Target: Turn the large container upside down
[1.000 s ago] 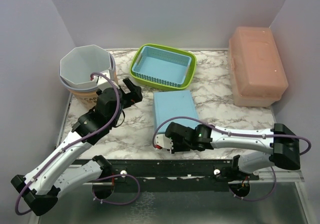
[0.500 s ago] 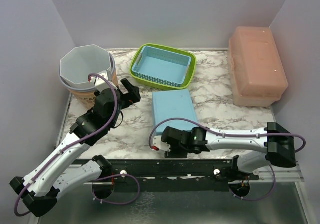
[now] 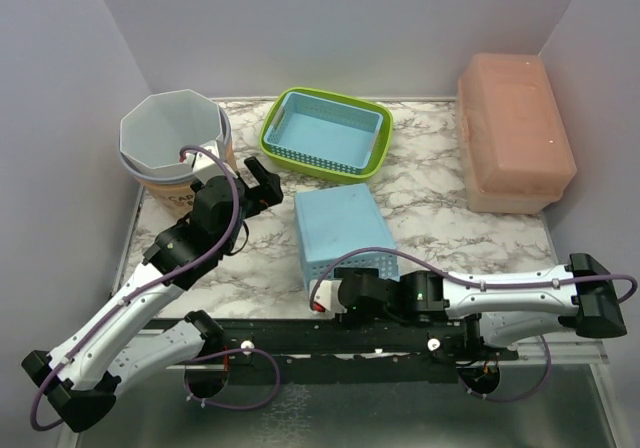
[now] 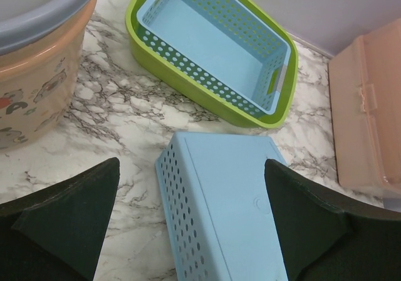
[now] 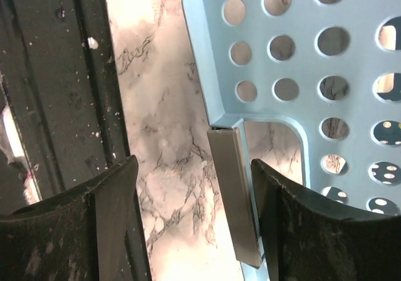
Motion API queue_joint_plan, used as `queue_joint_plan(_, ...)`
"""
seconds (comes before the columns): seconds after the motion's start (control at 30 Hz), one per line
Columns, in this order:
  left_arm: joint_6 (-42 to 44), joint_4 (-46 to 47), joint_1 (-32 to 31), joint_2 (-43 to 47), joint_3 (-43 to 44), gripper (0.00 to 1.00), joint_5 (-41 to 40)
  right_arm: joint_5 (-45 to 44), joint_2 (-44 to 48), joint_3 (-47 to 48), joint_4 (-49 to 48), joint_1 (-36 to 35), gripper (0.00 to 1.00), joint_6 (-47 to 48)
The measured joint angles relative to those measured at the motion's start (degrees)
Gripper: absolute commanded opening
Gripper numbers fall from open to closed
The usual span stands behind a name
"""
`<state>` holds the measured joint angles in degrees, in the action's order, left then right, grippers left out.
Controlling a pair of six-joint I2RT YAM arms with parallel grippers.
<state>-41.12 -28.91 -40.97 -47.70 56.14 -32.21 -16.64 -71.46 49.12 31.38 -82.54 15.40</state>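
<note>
One container (image 5: 210,61) corner visible (rt wrist cam)

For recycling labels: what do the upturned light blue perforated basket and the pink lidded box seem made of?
Light blue perforated basket: probably moulded plastic, smooth satin finish; uniform round holes and rounded edges suggest it. Pink lidded box: likely plastic, slightly frosted; its moulded latch and soft sheen.

One camera looked down on the whole counter (image 3: 430,183) from above and behind me; both wrist cameras faced the overturned blue basket (image 4: 232,199), my right one far nearer.
</note>
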Motion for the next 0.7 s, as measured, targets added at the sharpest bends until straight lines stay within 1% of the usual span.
queue_joint_plan(0.1,0.0,0.0,0.0,-1.2,0.0,0.99,0.2,-3.1,0.5,-3.1,-3.6,-1.1,0.76,0.0)
queue_joint_plan(0.27,0.1,-0.1,0.0,-3.1,0.2,0.99,1.6,-14.8,-1.1,-8.3,-10.4,-5.8,0.80,-0.4)
queue_joint_plan(0.33,0.1,-0.2,0.0,-3.1,0.2,0.99,1.9,-20.0,-1.0,-10.5,-14.7,-8.4,0.80,-0.3)
queue_joint_plan(0.43,0.2,-0.2,0.0,-3.1,0.2,0.99,2.3,-24.7,-0.4,-12.7,-21.8,-10.6,0.80,0.5)
queue_joint_plan(0.53,0.3,-0.2,0.0,-3.3,0.4,0.99,2.4,-26.7,-0.2,-13.1,-26.5,-11.2,0.79,1.4)
queue_joint_plan(0.63,0.6,-0.2,0.0,-3.9,0.6,0.99,2.8,-27.5,0.5,-13.1,-28.8,-11.8,0.79,2.1)
queue_joint_plan(0.7,0.7,-0.2,0.0,-4.1,0.6,0.99,2.9,-28.0,2.7,-13.6,-30.3,-12.1,0.80,2.0)
